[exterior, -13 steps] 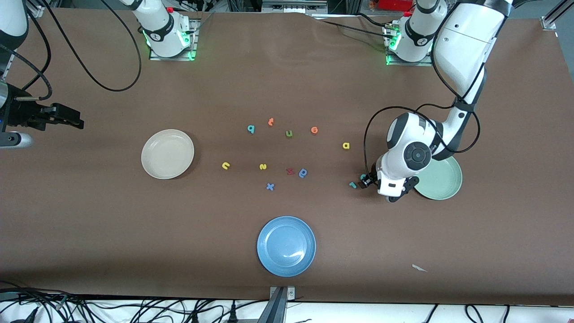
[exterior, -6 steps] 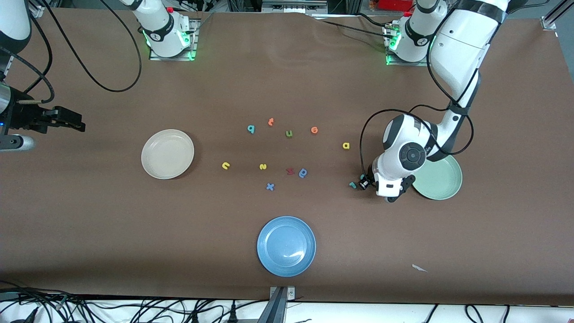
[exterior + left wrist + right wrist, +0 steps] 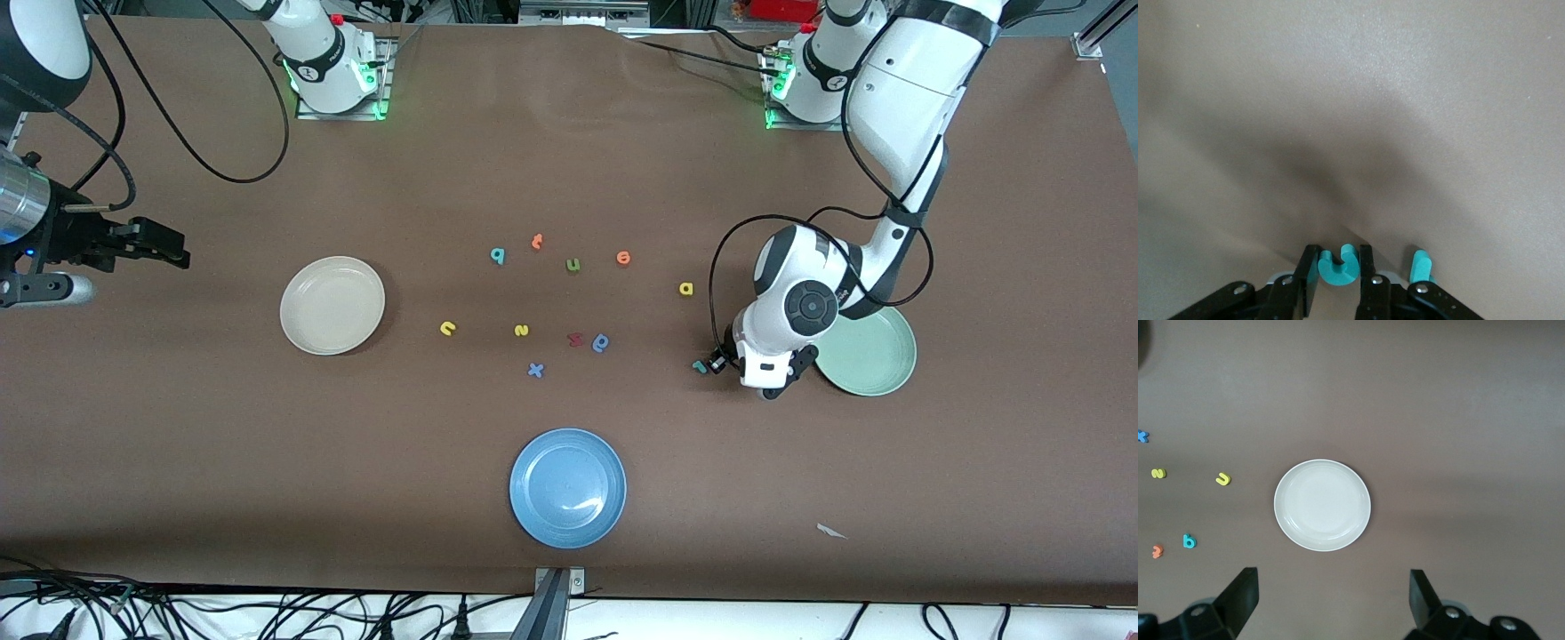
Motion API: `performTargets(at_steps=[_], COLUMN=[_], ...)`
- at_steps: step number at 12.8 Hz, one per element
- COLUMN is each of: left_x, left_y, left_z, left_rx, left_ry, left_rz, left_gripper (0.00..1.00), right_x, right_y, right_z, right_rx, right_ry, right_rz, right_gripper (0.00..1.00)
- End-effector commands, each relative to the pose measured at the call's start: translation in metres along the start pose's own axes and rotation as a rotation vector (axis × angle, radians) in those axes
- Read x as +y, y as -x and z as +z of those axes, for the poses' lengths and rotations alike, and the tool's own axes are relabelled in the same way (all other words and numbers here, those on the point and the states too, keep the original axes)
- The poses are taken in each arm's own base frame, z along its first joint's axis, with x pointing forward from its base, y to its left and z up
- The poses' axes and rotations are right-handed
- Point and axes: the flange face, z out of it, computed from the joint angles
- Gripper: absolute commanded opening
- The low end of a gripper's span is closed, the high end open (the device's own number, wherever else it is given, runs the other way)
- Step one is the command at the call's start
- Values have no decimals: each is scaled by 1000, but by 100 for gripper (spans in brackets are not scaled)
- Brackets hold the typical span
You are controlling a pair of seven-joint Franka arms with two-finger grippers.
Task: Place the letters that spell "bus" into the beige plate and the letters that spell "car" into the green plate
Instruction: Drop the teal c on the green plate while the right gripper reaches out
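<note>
Now, front view, left hand: the left hand (image 3: 725, 360) sits low at the bench (image 3: 569, 551), just beside the green plate (image 3: 876, 356); over the last second it has slid a little toward the teal r (image 3: 700, 365) and dropped onto the spot where the teal c lay in plain sight, so the c is hidden under it here.
Front view, right hand: the right hand (image 3: 164, 249) hangs wide apart and empty over the right arm's end of the bench, having drifted slightly toward the beige plate (image 3: 332, 305); that arm waits.
Front view, letters: the yellow a (image 3: 685, 288), teal b (image 3: 498, 256), yellow u (image 3: 447, 329) and orange s (image 3: 522, 331) lie untouched on the bench; both plates are empty.
Left wrist view: the jaws have narrowed onto the teal c (image 3: 1337, 265), which sits pinched between the fingers (image 3: 1308, 280); the r (image 3: 1421, 266) stands just beside them.
Right wrist view: the beige plate (image 3: 1322, 505) lies bare below the spread fingers (image 3: 1241, 593).
Meaning: the first "car" letter looks gripped; it likely only needs lifting across to the green plate.
</note>
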Motion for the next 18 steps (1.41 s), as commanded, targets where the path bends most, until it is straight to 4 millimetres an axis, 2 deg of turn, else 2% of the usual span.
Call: performTargets(at_steps=[1, 2, 3, 5, 8, 10, 13, 15, 16, 17, 18], left_x=[2, 1, 1, -10, -49, -83, -128, -159, -168, -176, -182], left_y=[-1, -3, -8, -28, -71, -103, -139, -165, -173, -180, -186], left_z=[3, 3, -3, -31, -91, -115, -114, -93, -85, -75, -73], left_rx=[-3, -4, 0, 4, -37, -62, -104, -101, -102, -107, -113], left_ry=[-1, -3, 2, 1, -46, -55, -89, -170, -195, -207, -203], left_rz=[-6, -2, -2, 85, 211, 288, 402, 461, 472, 475, 472], left_gripper=[16, 9, 6, 5, 5, 5, 5, 7, 8, 11, 18], right_x=[-9, -11, -14, -29, -68, -90, -120, -135, -147, -150, -160], right_y=[-4, -6, -7, -10, -12, -14, -17, -21, -24, -25, -24], right_z=[6, 10, 14, 26, 52, 75, 115, 139, 150, 162, 178], right_rx=[19, 29, 33, 39, 36, 41, 64, 40, 47, 62, 78], right_ry=[-7, -7, -8, -13, -22, -30, -39, -38, -45, -49, -57], right_rz=[1, -2, -6, 13, 46, 42, 36, 25, 7, 6, 17], right_gripper=[100, 100, 100, 100, 100, 100, 100, 100, 100, 100, 100])
